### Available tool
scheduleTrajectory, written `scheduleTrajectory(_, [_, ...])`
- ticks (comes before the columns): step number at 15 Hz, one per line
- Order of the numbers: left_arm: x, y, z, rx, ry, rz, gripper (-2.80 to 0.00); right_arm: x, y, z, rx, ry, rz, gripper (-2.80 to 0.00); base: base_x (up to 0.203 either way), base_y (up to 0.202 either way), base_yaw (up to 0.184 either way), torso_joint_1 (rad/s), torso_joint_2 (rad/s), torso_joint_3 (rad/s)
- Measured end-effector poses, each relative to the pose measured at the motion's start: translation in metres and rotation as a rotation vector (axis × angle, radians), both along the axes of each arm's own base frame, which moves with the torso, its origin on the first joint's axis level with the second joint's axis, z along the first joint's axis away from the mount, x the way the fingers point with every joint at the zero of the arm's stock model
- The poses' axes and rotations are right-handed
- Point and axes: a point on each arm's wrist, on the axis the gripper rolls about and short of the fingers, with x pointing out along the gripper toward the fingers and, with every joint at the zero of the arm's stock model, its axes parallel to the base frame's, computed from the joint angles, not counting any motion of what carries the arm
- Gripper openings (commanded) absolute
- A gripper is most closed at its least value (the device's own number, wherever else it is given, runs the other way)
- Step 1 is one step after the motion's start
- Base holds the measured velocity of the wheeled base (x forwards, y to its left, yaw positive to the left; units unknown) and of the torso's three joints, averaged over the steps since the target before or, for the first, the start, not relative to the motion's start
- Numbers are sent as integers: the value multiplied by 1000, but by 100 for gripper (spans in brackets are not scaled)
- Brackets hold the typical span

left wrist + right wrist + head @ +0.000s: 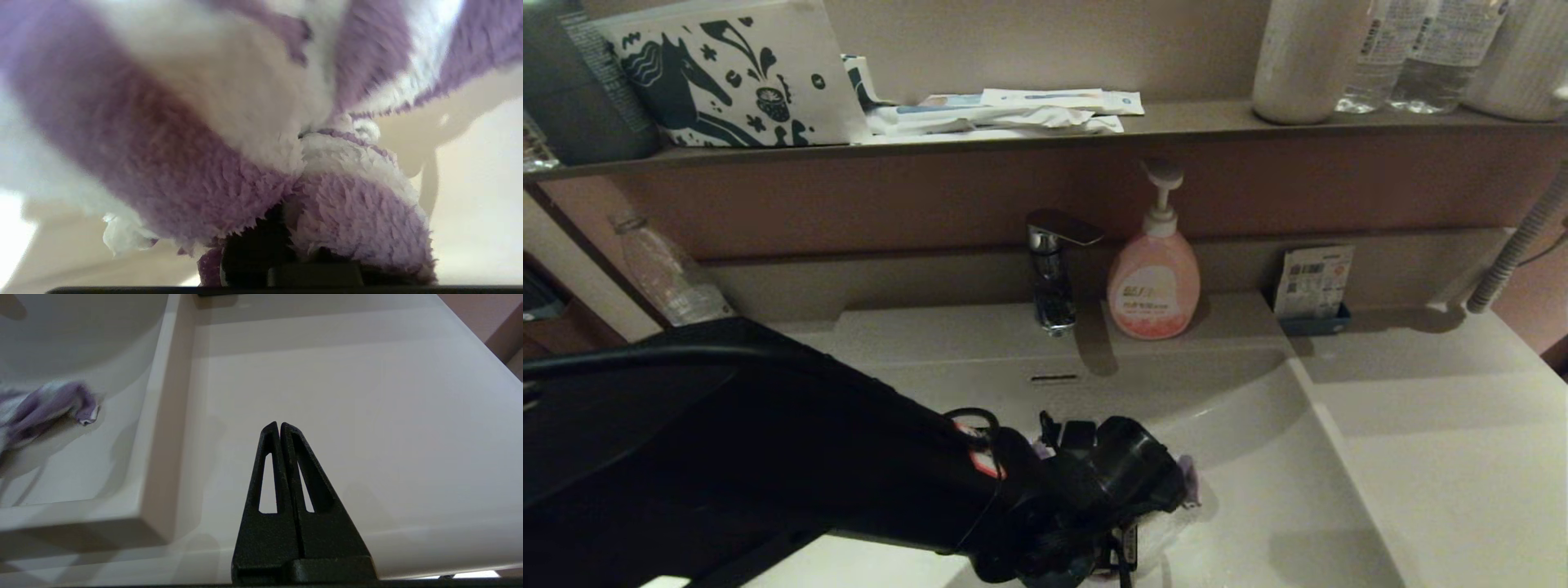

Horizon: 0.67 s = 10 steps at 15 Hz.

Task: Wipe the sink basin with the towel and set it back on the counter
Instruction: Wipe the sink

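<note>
My left gripper (1123, 498) is down inside the sink basin (1258, 457), shut on the purple and white striped towel (184, 163). The cloth bunches over its fingers and hides them. In the head view only a purple edge of the towel (1188, 478) shows past the black wrist. The towel (49, 406) lies against the basin floor (81, 347) in the right wrist view. My right gripper (280, 425) hangs shut and empty over the cream-white counter (347, 396) right of the basin. The drain plug is hidden; the overflow slot (1054, 378) shows.
A chrome faucet (1054, 269) and a pink soap bottle (1153, 282) stand behind the basin, with a card in a blue holder (1313, 286) to their right. The brown shelf (1176, 122) above carries a patterned pouch (727, 73), white packets (1005, 110) and bottles (1380, 49).
</note>
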Motion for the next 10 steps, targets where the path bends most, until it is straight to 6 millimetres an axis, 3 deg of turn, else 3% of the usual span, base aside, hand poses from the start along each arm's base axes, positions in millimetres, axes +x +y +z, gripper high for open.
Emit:
scheduleTrajectory(7, [-23,83,11,87,91,6,-280,0,0,0,0,0,0,-280,0,0,0,0,0,0])
scheduleTrajectory(10, [-11,124,17,105,58,-7,-280,0,0,0,0,0,0,-280,0,0,0,0,0,0])
